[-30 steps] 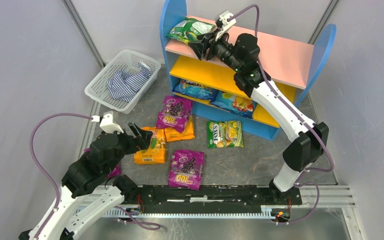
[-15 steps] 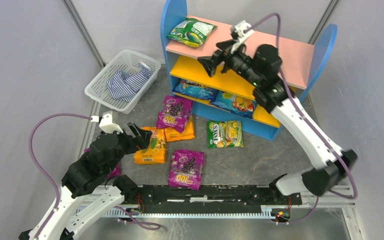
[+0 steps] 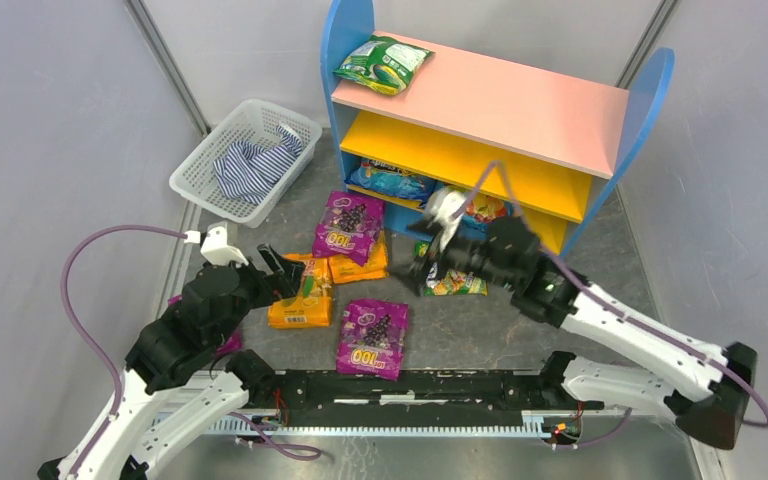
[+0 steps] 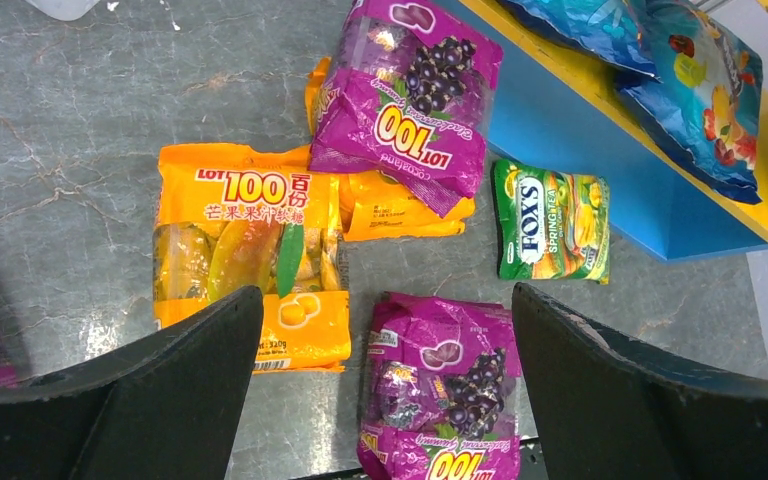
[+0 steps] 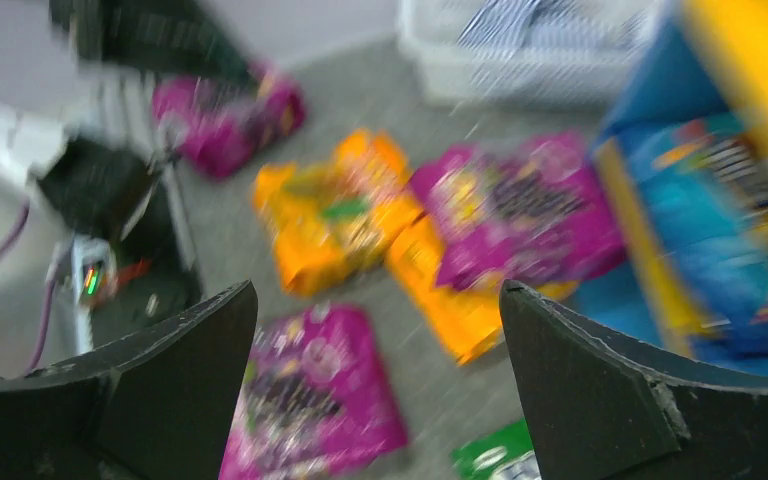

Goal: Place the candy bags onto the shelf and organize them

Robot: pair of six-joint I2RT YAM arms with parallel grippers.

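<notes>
r hand [image 3: 423, 273] — nr fox's bag [image 4: 550, 220]

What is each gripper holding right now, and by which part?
Nothing. The left gripper and right gripper are both open and empty, above the loose candy bags.

The candy bags [image 4: 400, 110] are gleaming at centre frame, glossy crinkled plastic. The bench [image 4: 80, 90] under them is showing a smooth, grey marbled finish. The shelf [image 3: 520, 95] is looking smooth and matt. At upper left, the basket [image 3: 205, 165] is showing white plastic mesh and the striped cloth [image 3: 250, 165] is lying soft and matt. The left tool [image 4: 385, 300] is showing matt black fingers [image 4: 140, 400].
</notes>
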